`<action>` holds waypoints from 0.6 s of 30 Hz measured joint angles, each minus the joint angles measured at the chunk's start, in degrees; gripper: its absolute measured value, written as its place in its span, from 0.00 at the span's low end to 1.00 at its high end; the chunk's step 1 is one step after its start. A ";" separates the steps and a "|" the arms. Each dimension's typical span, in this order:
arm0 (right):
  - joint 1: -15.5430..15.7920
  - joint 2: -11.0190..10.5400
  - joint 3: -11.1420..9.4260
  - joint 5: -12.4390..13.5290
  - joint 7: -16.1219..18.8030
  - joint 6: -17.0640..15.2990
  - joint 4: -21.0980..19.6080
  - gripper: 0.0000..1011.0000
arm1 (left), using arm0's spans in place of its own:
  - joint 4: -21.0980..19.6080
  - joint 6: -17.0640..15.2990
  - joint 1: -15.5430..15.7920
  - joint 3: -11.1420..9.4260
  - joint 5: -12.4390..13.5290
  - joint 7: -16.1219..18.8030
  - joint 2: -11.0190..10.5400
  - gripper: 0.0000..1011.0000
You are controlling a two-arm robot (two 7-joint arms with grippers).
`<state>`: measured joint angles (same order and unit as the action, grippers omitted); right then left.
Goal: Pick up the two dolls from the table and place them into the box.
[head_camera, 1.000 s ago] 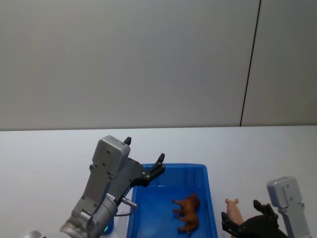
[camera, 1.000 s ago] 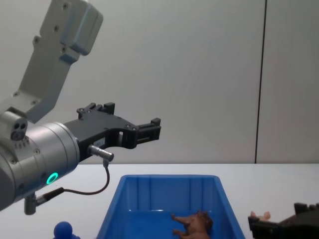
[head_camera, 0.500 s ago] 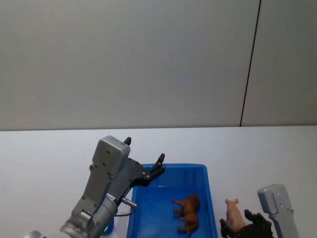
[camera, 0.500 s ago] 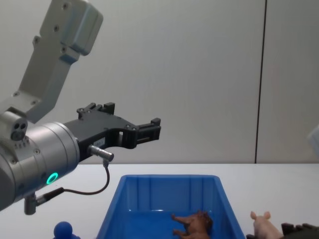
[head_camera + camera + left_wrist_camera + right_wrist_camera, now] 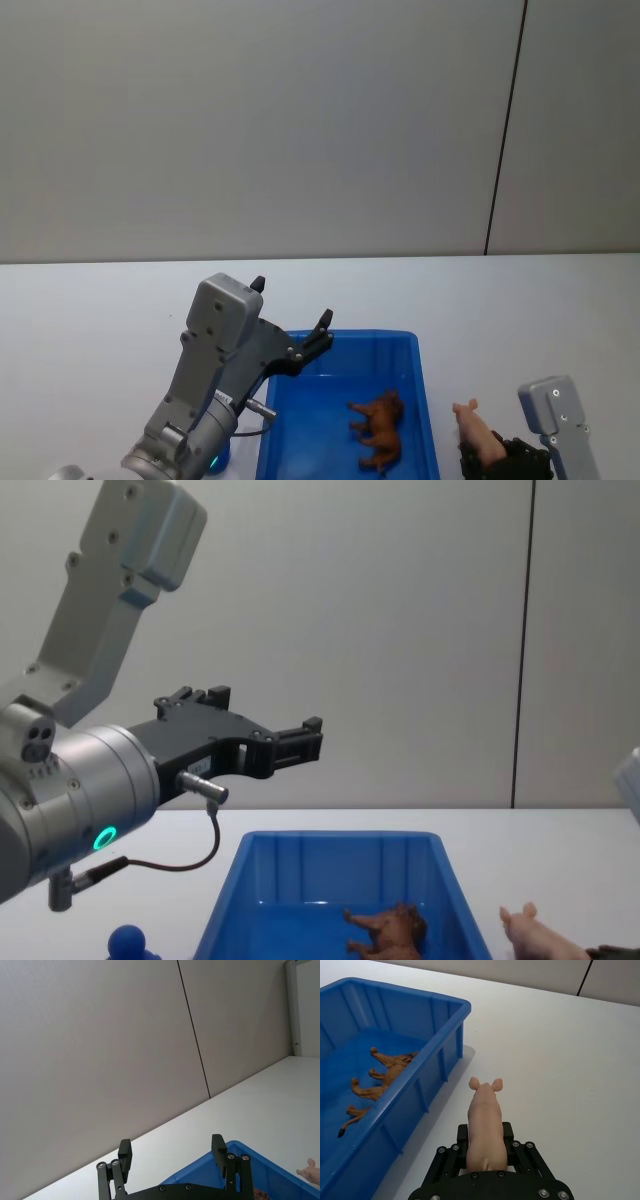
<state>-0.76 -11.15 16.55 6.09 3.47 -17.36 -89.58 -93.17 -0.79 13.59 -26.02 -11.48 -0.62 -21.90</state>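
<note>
The pale pink pig (image 5: pixel 485 1120) is gripped at its rear by my right gripper (image 5: pixel 485 1132), which is shut on it just right of the box; its snout points away from the wrist. In the head view the pig (image 5: pixel 474 428) tilts up beside the box's right wall, with the right gripper (image 5: pixel 492 458) at the bottom edge. The shaggy brown animal (image 5: pixel 379 429) lies inside the blue box (image 5: pixel 300 420). My left gripper (image 5: pixel 322 335) hangs open and holds nothing above the box's far left corner, its fingers (image 5: pixel 125 1152) spread wide.
A small blue round-headed figure (image 5: pixel 128 942) stands on the white table (image 5: pixel 100 330) left of the box, under my left arm. A grey wall rises behind the table. To the right of the pig the tabletop (image 5: pixel 580 1070) is bare.
The right gripper has come down and closed on the pig's rear; the pig now tilts snout-up. The left arm has not moved.
</note>
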 joint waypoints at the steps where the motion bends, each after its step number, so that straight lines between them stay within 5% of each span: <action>1: 0.00 0.00 -0.01 -0.08 -0.07 0.03 0.00 0.37 | 0.00 0.00 0.00 0.00 0.00 0.00 0.00 0.99; 18: -0.53 -0.52 -0.78 -1.73 0.86 2.53 -2.89 0.37 | 0.00 0.00 0.00 0.00 0.00 0.00 0.00 0.99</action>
<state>-1.29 -11.68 15.77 4.36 4.33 -14.82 -92.48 -93.17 -0.80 13.58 -26.02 -11.48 -0.62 -21.90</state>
